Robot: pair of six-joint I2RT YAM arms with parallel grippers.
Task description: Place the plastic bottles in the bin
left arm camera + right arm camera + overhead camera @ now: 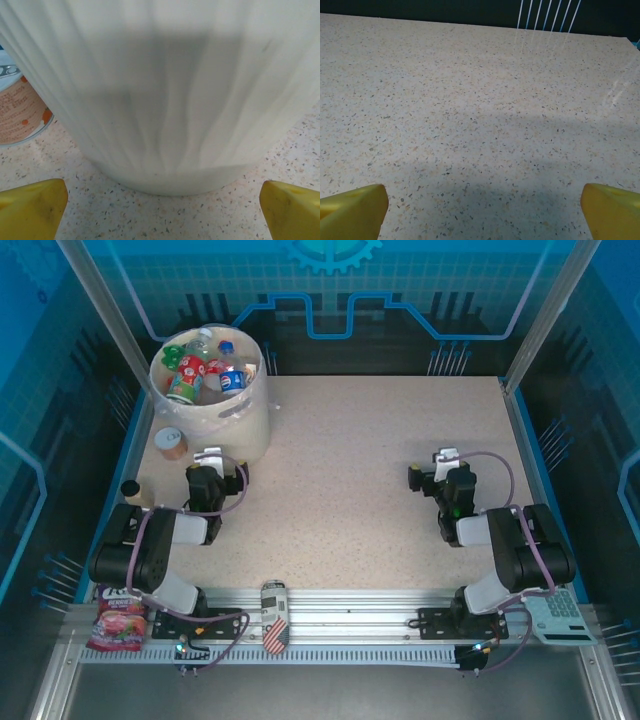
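Table (350,470): speckled top; the only things standing on it are at 9 to 11 o'clock
Bin (245,425): cream bucket at 11 o'clock on the table; upright; its wall looms close in the left wrist view (175,100)
Left gripper (210,462): at 9 o'clock, just beside the bin's base; fingers wide apart, holding nothing (162,210)
Right gripper (445,462): at 3 o'clock over bare table; fingers wide apart, holding nothing (482,210)
Plastic bottles (205,375): heaped inside the bin; red, green and blue labels; exact count cannot be told
Striped can (274,615): on the rail at 6 o'clock; not a bottle
Tan container (171,443): just left of the bin
Progress: every bottle I can make out is binned; judged finished or nearly so
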